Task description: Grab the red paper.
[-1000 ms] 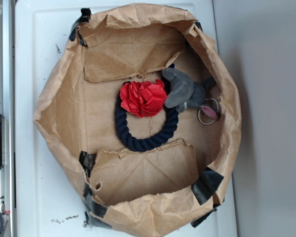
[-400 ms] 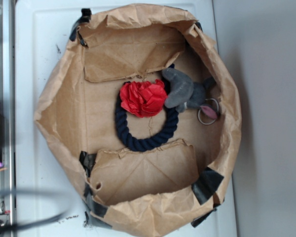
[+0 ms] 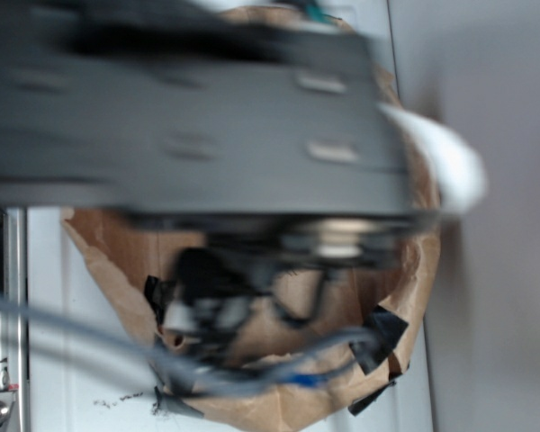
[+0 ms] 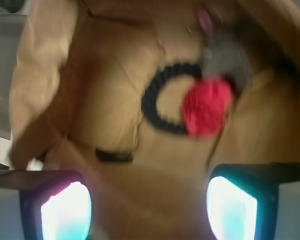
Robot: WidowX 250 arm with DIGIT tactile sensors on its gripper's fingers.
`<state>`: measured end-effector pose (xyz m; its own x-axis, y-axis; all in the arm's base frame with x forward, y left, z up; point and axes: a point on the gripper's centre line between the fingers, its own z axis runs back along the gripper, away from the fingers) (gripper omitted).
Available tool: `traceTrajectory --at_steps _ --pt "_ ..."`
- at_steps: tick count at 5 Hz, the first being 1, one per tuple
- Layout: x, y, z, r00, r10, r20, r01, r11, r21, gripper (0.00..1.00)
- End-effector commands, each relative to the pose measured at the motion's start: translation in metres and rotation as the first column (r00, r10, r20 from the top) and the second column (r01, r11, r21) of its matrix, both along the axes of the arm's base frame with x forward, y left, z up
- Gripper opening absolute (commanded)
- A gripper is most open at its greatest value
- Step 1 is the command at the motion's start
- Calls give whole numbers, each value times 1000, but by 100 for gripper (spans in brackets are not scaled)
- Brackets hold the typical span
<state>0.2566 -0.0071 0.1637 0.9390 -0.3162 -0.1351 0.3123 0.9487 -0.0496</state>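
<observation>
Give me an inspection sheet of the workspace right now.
Surface: white table under the brown bag.
Job's things: red paper in the bag, overlapping the rope ring; untouched.
Clutter: grey toy beside the paper, blurred.
Grippers: gripper open, above the bag, apart from the paper.
Cables: grey and blue cables trail from the arm.
Surroundings: arm blocks most of the exterior view; grey wall at the right.

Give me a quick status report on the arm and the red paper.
Gripper open, above the bag, nothing held. Red paper ahead, resting on the navy rope ring, grey plush touching it. Exterior view blocked by the blurred arm.
</observation>
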Motion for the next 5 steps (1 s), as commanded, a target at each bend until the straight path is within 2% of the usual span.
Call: traceTrajectory --at_steps 1,2,3,4,5 --pt "4 -1 14 998 10 58 -9 1000 -4 100" --pt "15 18 -26 985 -4 172 8 1000 -23 100" --pt "23 32 -70 993 -8 121 9 1000 -9 100" --pt "25 37 -92 993 -33 110 35 999 -18 100" --pt "33 37 -113 995 -43 92 43 999 5 100"
